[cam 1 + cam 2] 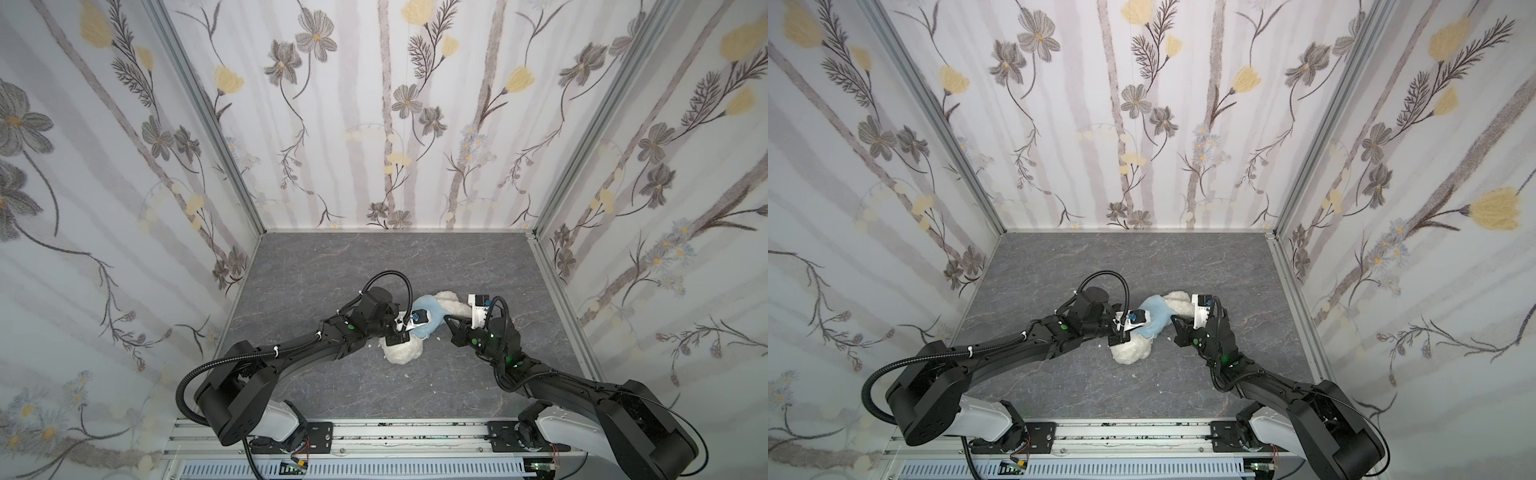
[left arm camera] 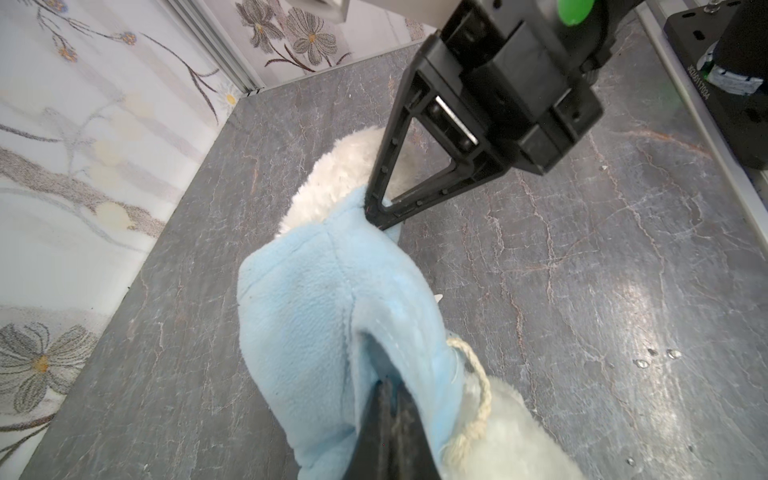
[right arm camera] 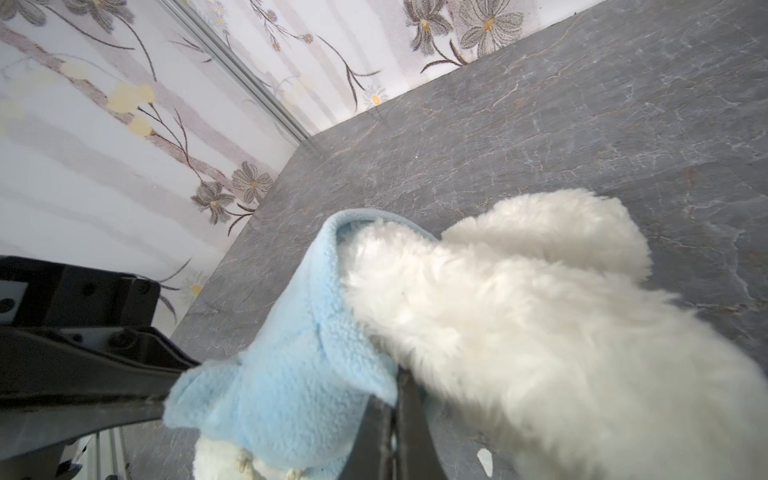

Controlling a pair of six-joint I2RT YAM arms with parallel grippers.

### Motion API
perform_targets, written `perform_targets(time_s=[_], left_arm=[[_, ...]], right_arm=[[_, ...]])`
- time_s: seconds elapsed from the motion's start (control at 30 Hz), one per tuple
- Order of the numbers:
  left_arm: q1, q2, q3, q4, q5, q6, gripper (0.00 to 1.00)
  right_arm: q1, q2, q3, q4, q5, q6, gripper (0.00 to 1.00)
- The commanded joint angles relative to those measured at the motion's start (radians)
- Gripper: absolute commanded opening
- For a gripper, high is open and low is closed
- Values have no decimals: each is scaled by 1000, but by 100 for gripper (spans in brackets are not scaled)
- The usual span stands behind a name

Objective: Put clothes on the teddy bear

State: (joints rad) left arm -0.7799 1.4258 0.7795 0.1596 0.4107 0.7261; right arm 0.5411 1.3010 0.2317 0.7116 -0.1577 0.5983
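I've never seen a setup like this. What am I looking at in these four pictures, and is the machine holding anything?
These are two black robot arms working over a grey table, each ending in a two-fingered pincer. Two pictures look down from overhead and show nearly the same view. The other two come from small cameras on the arms' wrists. On the table lies a fluffy white teddy bear with a light-blue hoodie partly pulled over it. The left gripper is shut on the hoodie's fabric, and the right gripper is shut on the hoodie's edge, right beside the fur.
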Motion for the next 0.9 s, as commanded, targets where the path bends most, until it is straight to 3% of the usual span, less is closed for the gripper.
perform_targets(time_s=[0.0, 0.27, 0.57, 0.73, 0.87], left_arm=[[2, -15, -10, 6, -6, 24, 0], [-29, 15, 23, 6, -40, 47, 0], [-49, 95, 83, 8, -14, 27, 22], [-50, 126, 98, 53, -34, -1, 30], [-49, 144, 90, 117, -59, -10, 31]], right_arm=[[-1, 0, 9, -9, 49, 6, 0], [14, 21, 1, 129, -69, 7, 0], [82, 52, 9, 174, -21, 72, 0], [125, 103, 8, 226, -7, 106, 0], [156, 157, 12, 290, -12, 134, 0]])
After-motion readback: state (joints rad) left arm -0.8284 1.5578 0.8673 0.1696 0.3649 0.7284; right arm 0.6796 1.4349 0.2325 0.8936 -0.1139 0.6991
